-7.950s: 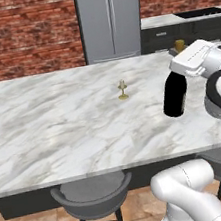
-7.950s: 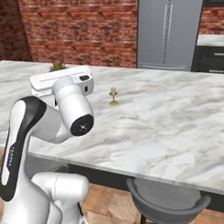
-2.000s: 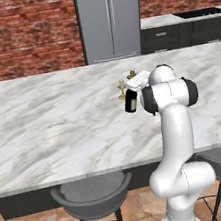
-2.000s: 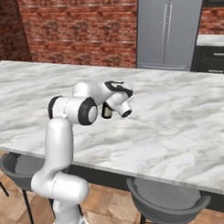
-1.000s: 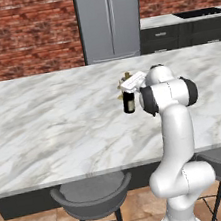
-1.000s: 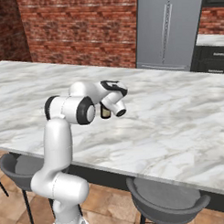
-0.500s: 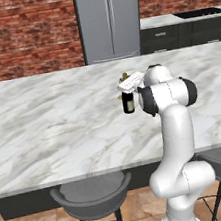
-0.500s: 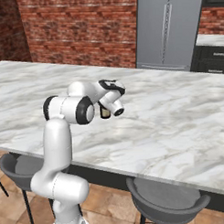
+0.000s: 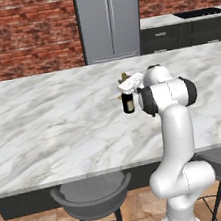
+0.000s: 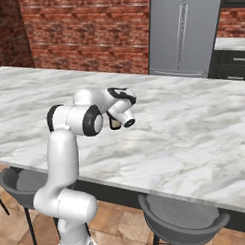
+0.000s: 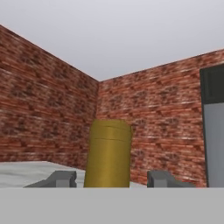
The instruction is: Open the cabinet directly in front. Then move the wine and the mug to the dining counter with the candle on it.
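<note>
A long dining counter [image 9: 44, 128] with a white-grey veined marble top spans the middle of the left base view from edge to edge, and crosses the right base view on a slant from upper left to lower right. The wine [image 9: 127, 101], a dark bottle, stands upright on the marble just right of centre in the left base view. A small gold candle [image 9: 123, 75] peeks out right behind it.

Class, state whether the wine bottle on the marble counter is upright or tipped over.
Upright. The wine stands base-down on the dining counter; in the hand view its gold neck rises vertically, clear of both fingertips.
</note>
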